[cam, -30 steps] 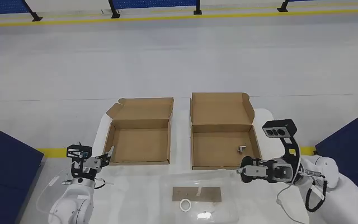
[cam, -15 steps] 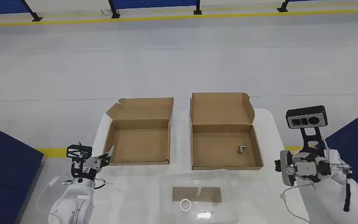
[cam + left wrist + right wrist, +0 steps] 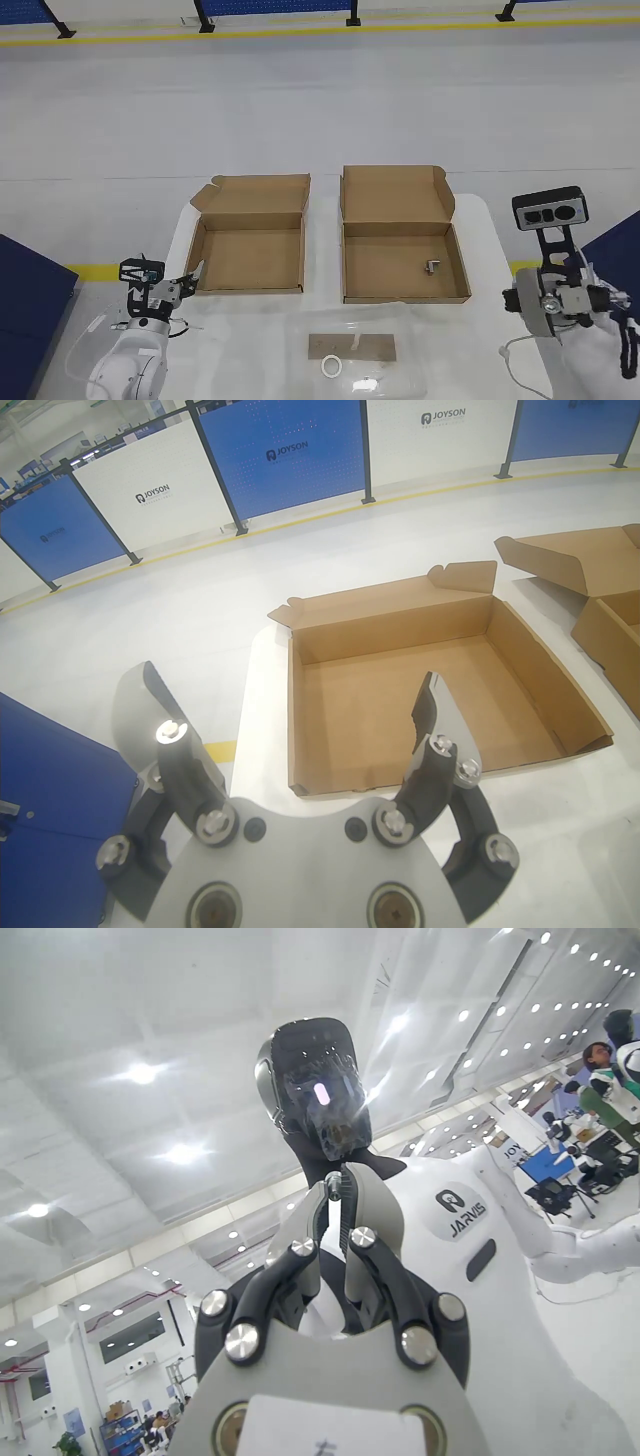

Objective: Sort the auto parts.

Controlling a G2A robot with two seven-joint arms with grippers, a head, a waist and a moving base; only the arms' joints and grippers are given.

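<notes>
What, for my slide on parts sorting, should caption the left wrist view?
Open left gripper faces an empty cardboard box on the white table, with a second box beside it.

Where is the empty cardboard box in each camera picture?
Top view: empty cardboard box left of centre, beside the second box.
Left wrist view: straight ahead of the open left gripper.
Right wrist view: faces the ceiling, away from the table.
Shared landmark: the second box alongside it.

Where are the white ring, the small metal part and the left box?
white ring (image 3: 323, 368): top view, its band.
small metal part (image 3: 432, 266): top view, its middle.
left box (image 3: 250, 262): top view, its bare floor.
</notes>
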